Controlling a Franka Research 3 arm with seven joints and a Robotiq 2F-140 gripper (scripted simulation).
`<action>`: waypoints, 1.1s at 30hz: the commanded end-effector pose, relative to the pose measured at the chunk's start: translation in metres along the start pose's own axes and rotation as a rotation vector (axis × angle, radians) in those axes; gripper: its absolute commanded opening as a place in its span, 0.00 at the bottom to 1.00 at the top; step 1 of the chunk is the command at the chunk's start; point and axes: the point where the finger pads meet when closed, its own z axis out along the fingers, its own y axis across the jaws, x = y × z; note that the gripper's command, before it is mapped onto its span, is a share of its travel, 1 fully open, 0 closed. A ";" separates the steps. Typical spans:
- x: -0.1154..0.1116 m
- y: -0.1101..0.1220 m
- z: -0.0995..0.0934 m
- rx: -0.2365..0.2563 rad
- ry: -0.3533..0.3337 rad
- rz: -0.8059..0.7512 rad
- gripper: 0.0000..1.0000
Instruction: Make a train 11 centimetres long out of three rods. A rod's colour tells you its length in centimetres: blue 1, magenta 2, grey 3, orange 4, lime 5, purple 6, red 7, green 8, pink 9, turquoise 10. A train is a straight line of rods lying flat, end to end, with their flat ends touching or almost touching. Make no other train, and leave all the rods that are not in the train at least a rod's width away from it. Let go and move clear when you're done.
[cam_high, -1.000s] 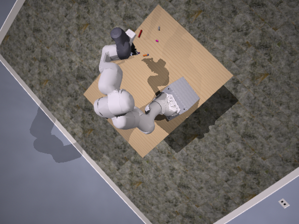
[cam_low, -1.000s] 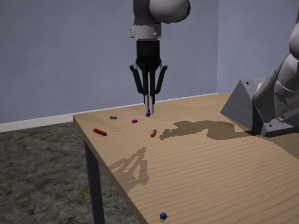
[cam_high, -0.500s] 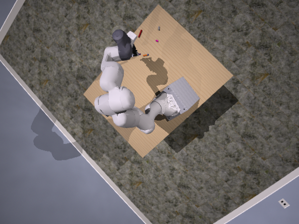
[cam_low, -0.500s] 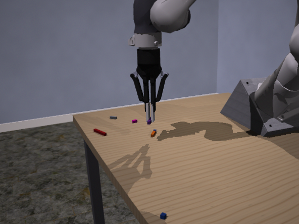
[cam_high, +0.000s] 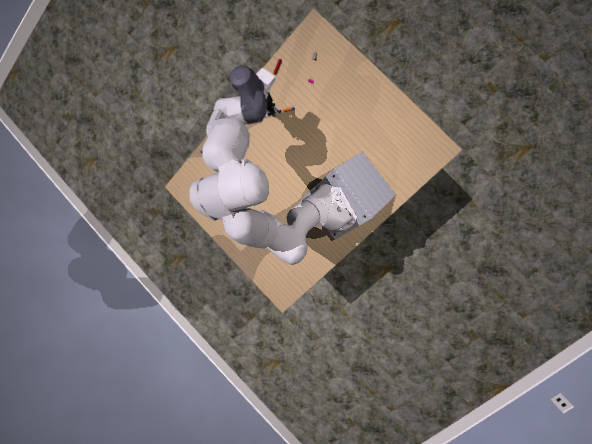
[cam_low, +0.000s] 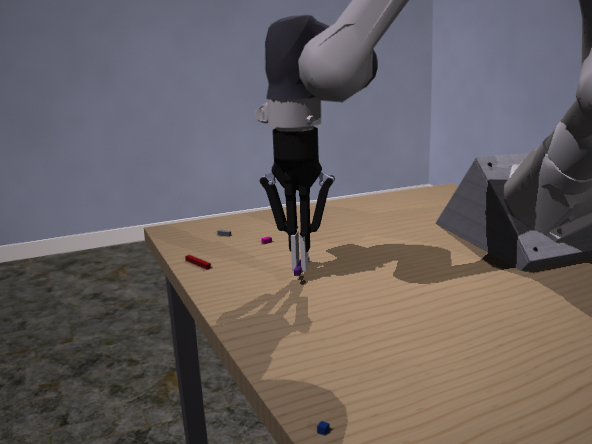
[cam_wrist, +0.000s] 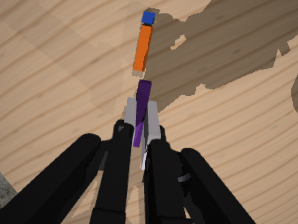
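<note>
So the desk (cam_high: 400, 135) (cam_low: 425, 340) (cam_wrist: 55, 95) is pale wood with a wavy stripy grain, dark leg (cam_low: 187, 350) under one corner. Floor (cam_high: 475, 310) (cam_low: 90, 350) is mottled grey-green with rusty flecks, walls (cam_high: 65, 350) (cam_low: 125, 100) plain blue-grey with a whitish baseboard (cam_high: 165, 310) (cam_low: 75, 246). There's a pale outlet (cam_high: 562, 403) on one wall too, and pretty hard-edged shadows across the wood

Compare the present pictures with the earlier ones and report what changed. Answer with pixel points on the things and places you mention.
The gripper (cam_high: 278, 111) (cam_low: 299, 270) (cam_wrist: 139, 113) has come down toward the table, carrying the purple rod (cam_low: 298, 270) (cam_wrist: 143, 92) to near the orange rod (cam_high: 287, 110) (cam_wrist: 142, 48). Nothing was released. The red (cam_high: 277, 66) (cam_low: 198, 262), grey (cam_high: 315, 56) (cam_low: 224, 233) and magenta (cam_high: 311, 81) (cam_low: 266, 240) rods stayed put.
</note>
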 end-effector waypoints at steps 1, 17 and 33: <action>0.001 -0.006 0.005 0.019 0.002 0.005 0.12; 0.001 -0.006 0.007 0.019 0.002 0.005 0.12; 0.001 -0.006 0.007 0.019 0.002 0.005 0.12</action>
